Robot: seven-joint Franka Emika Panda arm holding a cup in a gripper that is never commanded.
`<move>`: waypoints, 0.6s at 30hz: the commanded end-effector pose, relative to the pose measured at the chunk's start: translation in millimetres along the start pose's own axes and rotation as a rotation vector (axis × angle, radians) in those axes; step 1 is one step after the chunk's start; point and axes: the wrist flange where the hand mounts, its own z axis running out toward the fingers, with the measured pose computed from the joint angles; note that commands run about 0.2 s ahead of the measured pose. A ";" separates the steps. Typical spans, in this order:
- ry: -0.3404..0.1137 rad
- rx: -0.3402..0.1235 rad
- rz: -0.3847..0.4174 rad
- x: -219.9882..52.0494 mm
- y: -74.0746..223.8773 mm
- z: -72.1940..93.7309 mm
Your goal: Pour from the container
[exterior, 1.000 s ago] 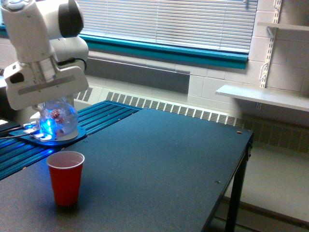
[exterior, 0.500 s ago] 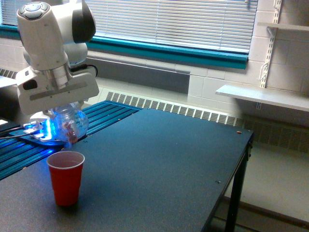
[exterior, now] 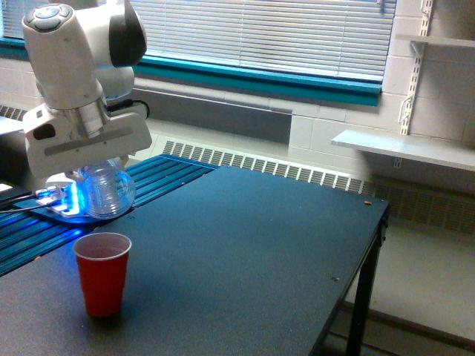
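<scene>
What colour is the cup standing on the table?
Red, shown best in the exterior view.

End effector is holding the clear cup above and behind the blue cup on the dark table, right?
Not quite: the cup on the table is red, not blue, as the exterior view shows. The blue is only a glow behind the clear cup. The end effector does hold the clear cup above and behind it.

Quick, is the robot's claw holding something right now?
Gripper: shut on the clear cup, held above and behind the red cup.
</scene>
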 end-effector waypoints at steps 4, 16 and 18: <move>0.016 -0.015 -0.030 -9.5 -12.1 4.1; 0.020 -0.027 -0.021 -7.4 -18.8 4.2; 0.020 -0.029 -0.023 -7.1 -20.3 4.2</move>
